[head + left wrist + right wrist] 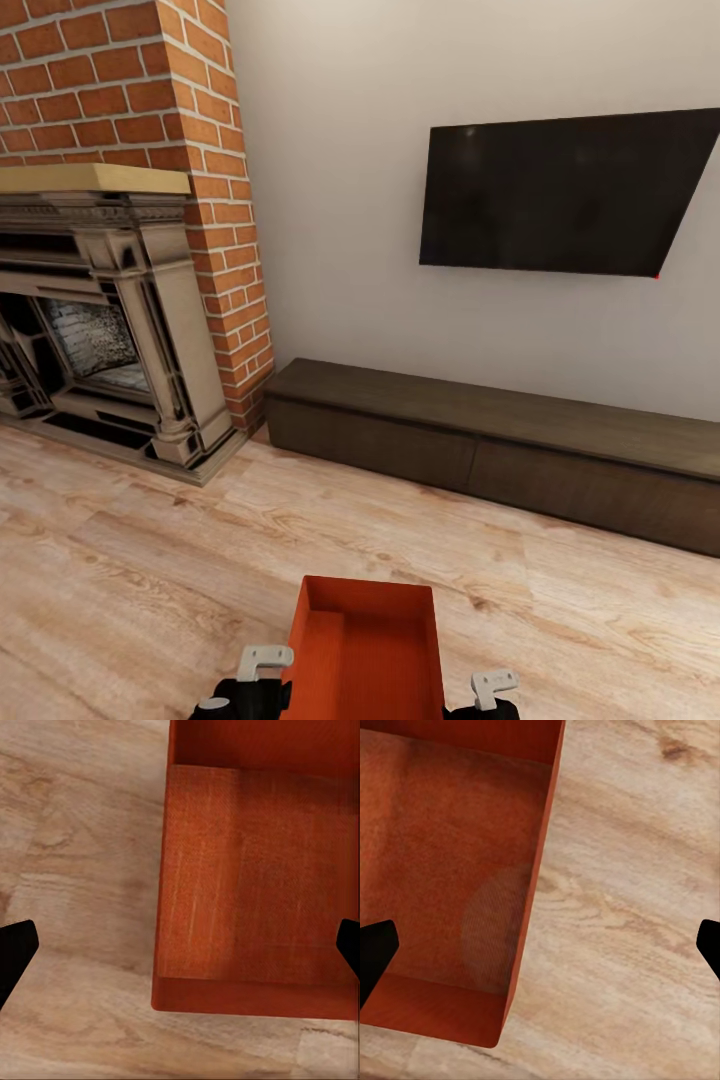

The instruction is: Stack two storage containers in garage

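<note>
From the head camera: one orange-red storage container on the light wood plank floor of the living room, well short of the dark low TV cabinet and off from the brick fireplace; open top, nothing inside but its own ribbed bottom. Left gripper just beside one long wall of the container, right gripper just beside the other, both seen only at their tops, so cannot tell from here how far apart the fingers stand. From the left wrist camera: left gripper spread wide, straddling a container wall, one dark fingertip over bare floor and the other over the bin's interior; no contact yet. From the right wrist camera: right gripper likewise wide, astride the opposite wall, holding nothing. Probably the pick-up stage: best to lower both evenly, pinch each wall at matching spots, lift level before driving toward the garage.
</note>
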